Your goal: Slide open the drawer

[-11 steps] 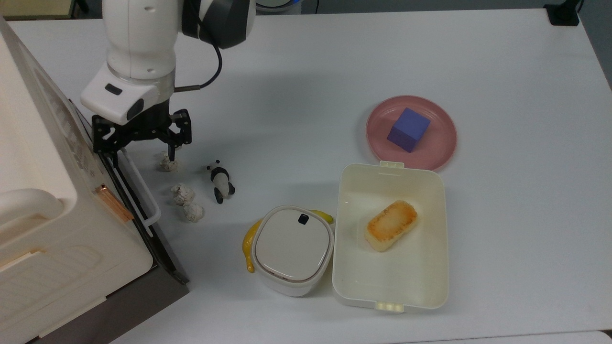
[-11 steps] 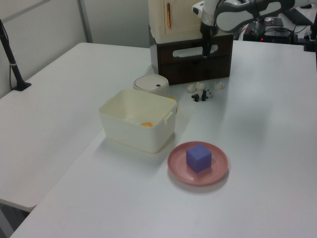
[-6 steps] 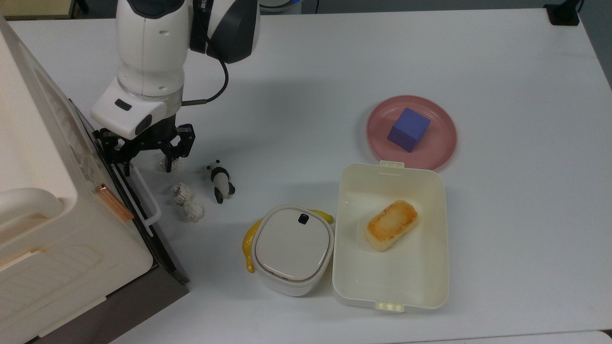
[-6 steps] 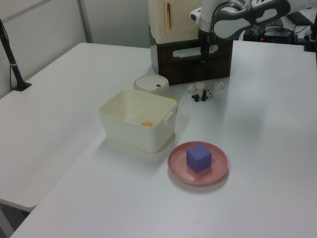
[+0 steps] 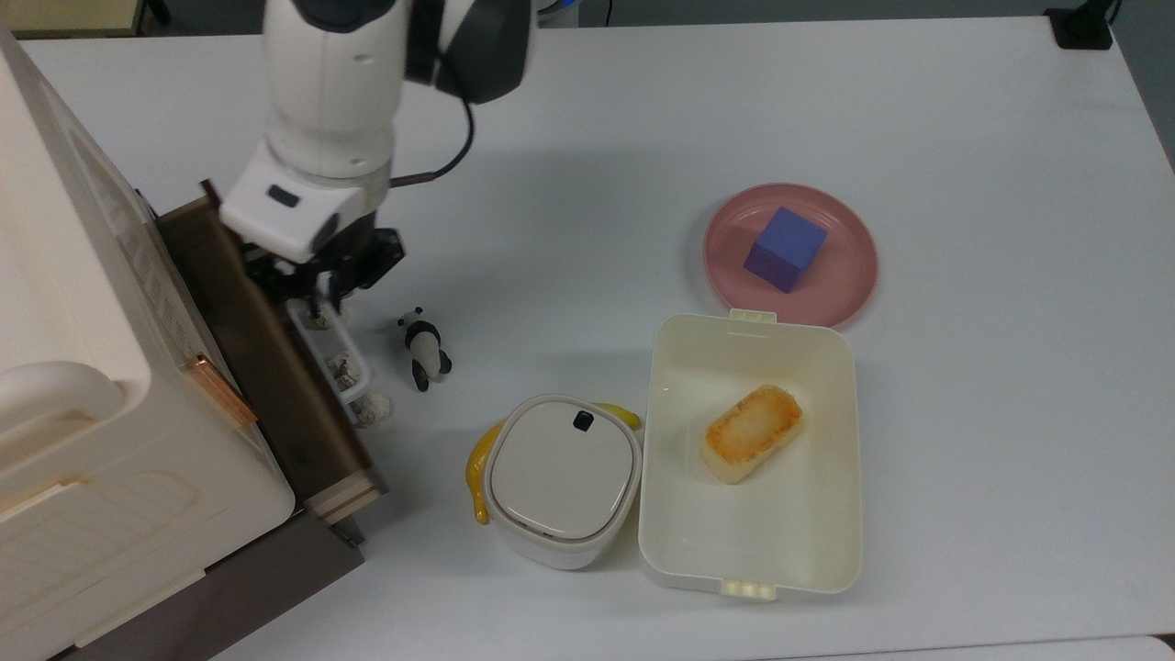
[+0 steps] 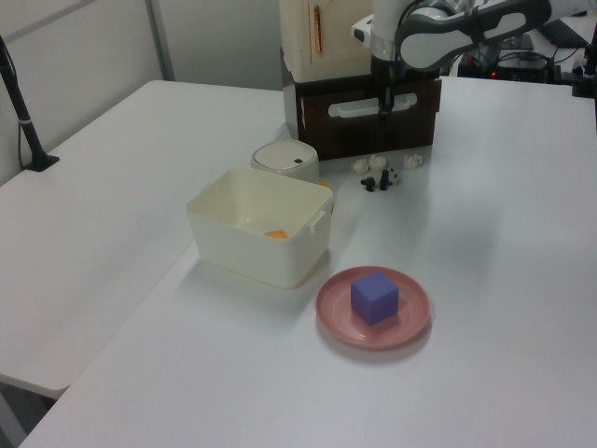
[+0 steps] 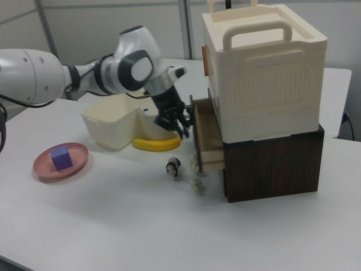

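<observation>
Since the earlier frames, the drawer point(image 5: 266, 367) has slid partway out of the dark brown cabinet base point(image 7: 273, 164), and the claw point(image 5: 317, 292) has travelled with it toward the top view's right. Its fingers sit at the upper end of the white bar handle point(image 5: 330, 353) in the top view; whether they are closed on the bar or just hooked behind it I cannot tell. In the right view the claw point(image 7: 176, 125) is pressed close to the drawer front point(image 7: 198, 135), with light plywood showing along the drawer's side point(image 7: 210, 148).

Directly under and just beside the claw lie small white crumpled lumps point(image 5: 372, 407), partly under the handle. A toy panda point(image 5: 422, 349) lies a little farther off, to the claw's right in the top view. Beyond it stands a cream lidded container point(image 5: 562, 477) with a banana point(image 5: 477, 473) tucked against its near side. Next comes the open cream lunch box point(image 5: 751, 551) holding a browned slice of bread point(image 5: 751, 431). Farthest from the claw, a pink plate point(image 5: 840, 275) carries a purple cube point(image 5: 785, 248). Behind the claw, the cream storage box with a copper tab point(image 5: 218, 390) sits on top of the cabinet base, all on a white table point(image 5: 991, 413).
</observation>
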